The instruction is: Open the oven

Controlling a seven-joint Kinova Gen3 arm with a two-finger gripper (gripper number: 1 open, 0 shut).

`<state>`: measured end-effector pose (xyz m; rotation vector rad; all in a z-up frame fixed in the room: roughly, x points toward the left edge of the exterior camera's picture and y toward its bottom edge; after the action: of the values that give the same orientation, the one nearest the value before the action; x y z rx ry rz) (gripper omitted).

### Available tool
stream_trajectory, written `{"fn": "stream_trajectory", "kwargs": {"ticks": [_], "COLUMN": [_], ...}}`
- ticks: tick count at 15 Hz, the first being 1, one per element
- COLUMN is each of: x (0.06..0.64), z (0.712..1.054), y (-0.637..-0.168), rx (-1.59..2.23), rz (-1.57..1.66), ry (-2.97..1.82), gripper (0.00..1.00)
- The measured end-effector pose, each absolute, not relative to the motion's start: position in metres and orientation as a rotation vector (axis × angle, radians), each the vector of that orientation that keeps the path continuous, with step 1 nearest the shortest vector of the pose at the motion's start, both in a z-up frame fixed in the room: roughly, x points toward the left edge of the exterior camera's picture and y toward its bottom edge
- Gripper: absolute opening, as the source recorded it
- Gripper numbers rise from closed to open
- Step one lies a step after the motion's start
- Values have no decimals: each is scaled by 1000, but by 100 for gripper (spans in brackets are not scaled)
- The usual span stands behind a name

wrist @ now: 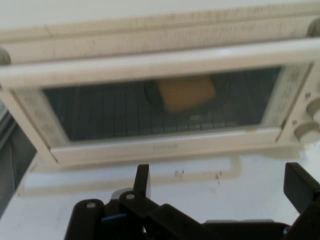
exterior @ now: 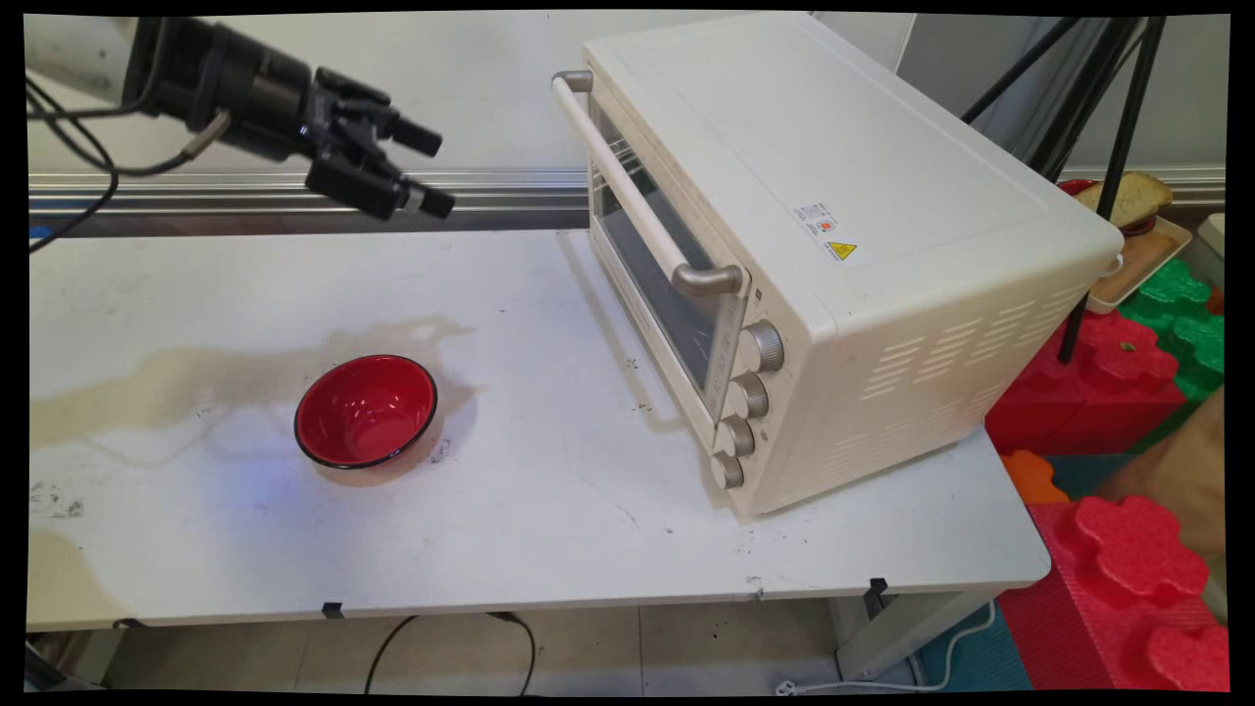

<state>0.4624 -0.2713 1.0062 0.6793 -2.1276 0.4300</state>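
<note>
— Where does the toaster oven [exterior: 833,245] sit?
— On the white table's [exterior: 549,529] right part, door shut, a yellowish item [wrist: 186,93] behind the glass.
— And the gripper [exterior: 426,169]?
— Raised to the oven's left, well apart, fingers [wrist: 141,181] spread and empty, facing the door handle [exterior: 627,186]. A red bowl [exterior: 366,410] lies below it.

White table [exterior: 549,549] carries a red bowl [exterior: 366,410] and toaster oven [exterior: 833,245].
</note>
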Motion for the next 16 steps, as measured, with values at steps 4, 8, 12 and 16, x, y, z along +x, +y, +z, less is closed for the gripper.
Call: {"fn": "stream_trajectory", "kwargs": {"ticks": [4, 8, 12, 16], "x": [442, 420, 397, 374], "z": [1025, 1040, 1047, 1049], "y": [-284, -300, -315, -333], "rx": [669, 665, 661, 659], "rz": [438, 436, 423, 409], "ry": [-2110, -2103, -2108, -2120], "gripper": [100, 100, 100, 100]}}
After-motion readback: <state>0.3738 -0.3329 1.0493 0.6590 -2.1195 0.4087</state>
